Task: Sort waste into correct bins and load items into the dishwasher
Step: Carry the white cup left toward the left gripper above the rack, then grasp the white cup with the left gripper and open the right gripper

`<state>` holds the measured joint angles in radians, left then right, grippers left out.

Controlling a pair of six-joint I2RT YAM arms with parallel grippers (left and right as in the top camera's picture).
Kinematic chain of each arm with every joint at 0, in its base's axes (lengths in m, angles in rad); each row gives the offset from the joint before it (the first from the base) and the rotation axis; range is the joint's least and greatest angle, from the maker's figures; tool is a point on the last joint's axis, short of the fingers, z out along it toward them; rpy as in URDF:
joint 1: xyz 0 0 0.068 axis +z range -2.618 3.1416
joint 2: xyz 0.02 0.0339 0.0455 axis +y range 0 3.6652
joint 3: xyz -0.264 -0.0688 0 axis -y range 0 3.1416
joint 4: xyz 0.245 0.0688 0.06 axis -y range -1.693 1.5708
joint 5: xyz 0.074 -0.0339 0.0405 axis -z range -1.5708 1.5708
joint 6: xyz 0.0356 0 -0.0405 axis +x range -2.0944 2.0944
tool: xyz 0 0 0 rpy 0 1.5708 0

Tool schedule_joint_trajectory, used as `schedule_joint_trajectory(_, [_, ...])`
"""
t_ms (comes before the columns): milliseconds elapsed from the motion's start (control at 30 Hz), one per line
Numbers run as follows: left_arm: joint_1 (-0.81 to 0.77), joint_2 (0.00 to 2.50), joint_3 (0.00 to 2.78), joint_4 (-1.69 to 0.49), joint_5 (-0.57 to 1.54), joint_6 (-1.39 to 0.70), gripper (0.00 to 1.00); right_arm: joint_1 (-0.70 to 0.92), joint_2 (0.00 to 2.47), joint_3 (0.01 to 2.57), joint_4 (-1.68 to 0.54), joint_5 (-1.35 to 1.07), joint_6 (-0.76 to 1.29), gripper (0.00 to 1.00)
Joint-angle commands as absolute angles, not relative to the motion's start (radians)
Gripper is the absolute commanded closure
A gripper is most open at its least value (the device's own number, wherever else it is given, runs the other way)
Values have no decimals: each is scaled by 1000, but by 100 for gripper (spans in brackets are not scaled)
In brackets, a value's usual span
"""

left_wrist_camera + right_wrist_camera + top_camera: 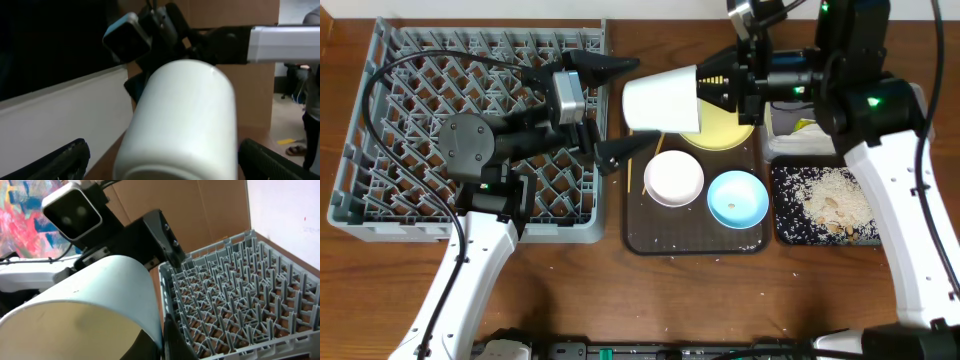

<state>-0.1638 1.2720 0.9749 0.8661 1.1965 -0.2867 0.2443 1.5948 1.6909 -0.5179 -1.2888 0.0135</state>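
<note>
My right gripper [708, 88] is clenched on the cup [662, 100] at its rim, holding it sideways in the air between the rack [380, 150] and the brown tray [640, 215], while my left gripper [617, 108] gapes wide around its base.

A dark brown serving tray [690, 232] lies on the wooden desk [580, 300]. Beyond it, in the right wrist view, stand cardboard sheets [210, 210] and a colourful painting [20, 225].
</note>
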Motion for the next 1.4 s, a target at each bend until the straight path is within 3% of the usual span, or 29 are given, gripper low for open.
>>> schedule_joint_trajectory(0, [-160, 1272, 990, 860, 1181, -320, 4, 270, 1623, 1689, -495, -1338, 6, 99])
schedule_joint_trajectory(800, [-160, 1274, 990, 847, 1193, -321, 7, 314, 1623, 1689, -400, -1384, 47, 99])
schedule_joint_trajectory(1067, [-160, 1274, 990, 848, 1192, -341, 24, 314, 1623, 1689, -400, -1365, 47, 99])
schedule_joint_trajectory(1367, [-160, 1274, 990, 855, 1192, -350, 36, 314, 1624, 1689, -400, -1358, 47, 99])
